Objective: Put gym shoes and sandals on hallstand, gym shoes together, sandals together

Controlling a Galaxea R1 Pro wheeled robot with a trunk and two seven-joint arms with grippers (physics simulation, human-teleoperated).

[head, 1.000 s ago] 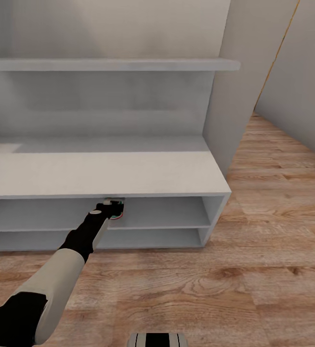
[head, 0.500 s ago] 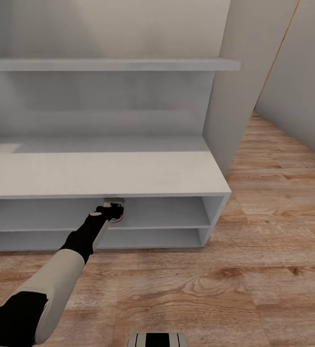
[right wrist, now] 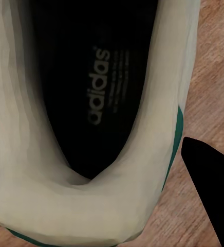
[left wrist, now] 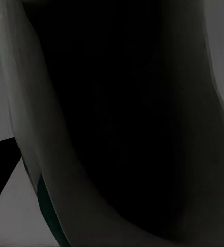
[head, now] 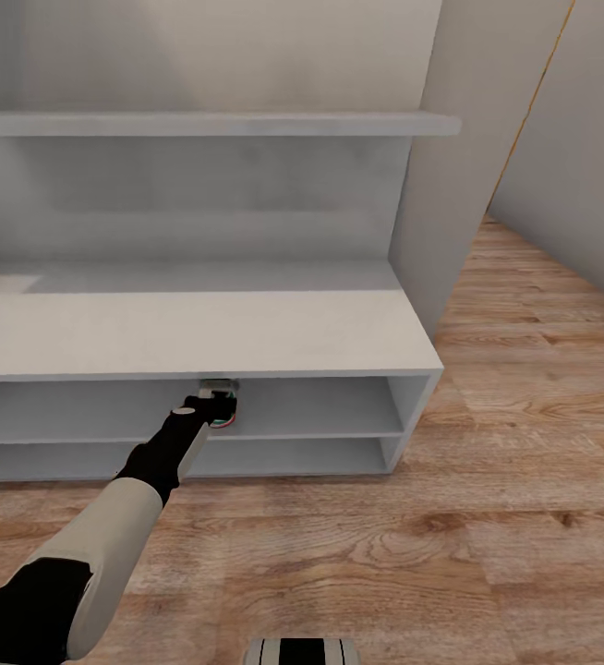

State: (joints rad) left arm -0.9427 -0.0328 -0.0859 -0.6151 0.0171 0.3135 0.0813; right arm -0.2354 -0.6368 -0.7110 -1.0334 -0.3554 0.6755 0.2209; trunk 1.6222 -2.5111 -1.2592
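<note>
The light-grey hallstand [head: 200, 332] stands against the wall. My left arm reaches into its upper shelf compartment [head: 320, 406]. My left gripper [head: 211, 395] sits just under the top board, shut on a gym shoe [head: 224, 418] whose green and red edge shows at the wrist. In the left wrist view that shoe's cream wall [left wrist: 35, 128] and dark inside are very close. My right gripper [right wrist: 91, 159] straddles the heel of the other gym shoe [right wrist: 55, 206], a black finger [right wrist: 209, 190] at its side, over the corridor floor [right wrist: 215, 77]. The sandals are out of view.
A long upper wall shelf [head: 210, 123] runs above the bench. A grey wall panel [head: 440, 185] closes the hallstand's right end. Wood-plank floor [head: 487, 517] stretches in front and to the right. The lower compartment [head: 302, 455] is below the arm.
My left gripper and its gym shoe have dropped slightly inside the upper compartment. The camera has not moved.
</note>
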